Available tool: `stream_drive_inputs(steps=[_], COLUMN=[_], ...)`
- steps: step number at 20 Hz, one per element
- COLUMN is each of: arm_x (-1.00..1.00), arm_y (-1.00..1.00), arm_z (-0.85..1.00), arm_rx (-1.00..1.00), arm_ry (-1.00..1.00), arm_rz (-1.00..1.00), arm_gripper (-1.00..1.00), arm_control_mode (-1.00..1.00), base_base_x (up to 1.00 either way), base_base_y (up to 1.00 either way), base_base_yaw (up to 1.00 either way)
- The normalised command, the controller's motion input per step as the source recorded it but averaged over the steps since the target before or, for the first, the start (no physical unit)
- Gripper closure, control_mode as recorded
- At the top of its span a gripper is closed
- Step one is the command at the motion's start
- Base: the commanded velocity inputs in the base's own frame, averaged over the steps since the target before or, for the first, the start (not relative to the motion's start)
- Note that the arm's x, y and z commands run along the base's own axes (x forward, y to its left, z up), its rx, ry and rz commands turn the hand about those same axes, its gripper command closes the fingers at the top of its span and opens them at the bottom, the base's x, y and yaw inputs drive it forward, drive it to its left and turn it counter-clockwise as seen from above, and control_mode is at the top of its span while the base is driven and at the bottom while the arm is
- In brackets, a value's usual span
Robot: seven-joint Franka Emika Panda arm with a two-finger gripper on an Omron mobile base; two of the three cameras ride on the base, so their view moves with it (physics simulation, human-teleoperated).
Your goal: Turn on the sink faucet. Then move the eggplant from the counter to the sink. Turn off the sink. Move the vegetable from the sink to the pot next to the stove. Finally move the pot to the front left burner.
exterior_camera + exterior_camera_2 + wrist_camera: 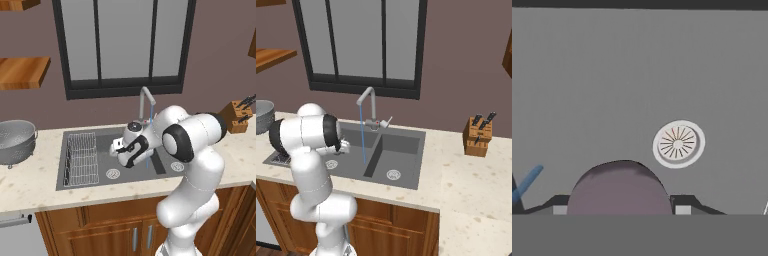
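Note:
My gripper (621, 207) is shut on the eggplant (619, 190), a rounded dull purple shape wedged between the two dark fingertips (559, 204). It hangs above the dark grey floor of the sink (612, 75), near a round silver drain (678, 143). From the left base view the hand (120, 148) reaches over the left basin of the sink (107, 137). The sink faucet (146, 97) (370, 100) is running, and a thin blue stream (148, 147) (363, 140) falls from its spout. The pot and the stove are out of view.
A wire dish rack (82, 157) lies in the left end of the sink. A silver colander (15, 140) stands on the counter (30, 180) to the left. On the right side of the counter is a wooden knife block (235, 116) (477, 135).

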Motion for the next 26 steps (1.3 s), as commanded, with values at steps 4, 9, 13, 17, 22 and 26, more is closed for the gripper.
stream_drive_inputs(steps=[4,9,13,17,22,26], arm_x=[0.16,0.10,0.02,0.00,0.00,0.00], arm_y=[-0.19,-0.14,-0.05,-0.07,-0.08,-0.04], arm_z=[-0.43,-0.35,-0.31,-0.30,-0.27,-0.21], arm_rx=[-0.01,0.00,0.00,0.00,0.00,0.00], arm_ry=[0.01,0.01,0.00,0.00,0.00,0.00], arm_rz=[-0.05,-0.05,-0.04,-0.03,-0.03,-0.02], arm_gripper=[1.00,1.00,1.00,1.00,1.00,1.00], arm_control_mode=[-1.00,-1.00,-1.00,-1.00,-1.00,-1.00], base_base_x=[0.00,0.00,0.00,0.00,0.00,0.00], base_base_y=[0.00,0.00,0.00,0.00,0.00,0.00], base_base_yaw=[0.00,0.00,0.00,0.00,0.00,0.00])
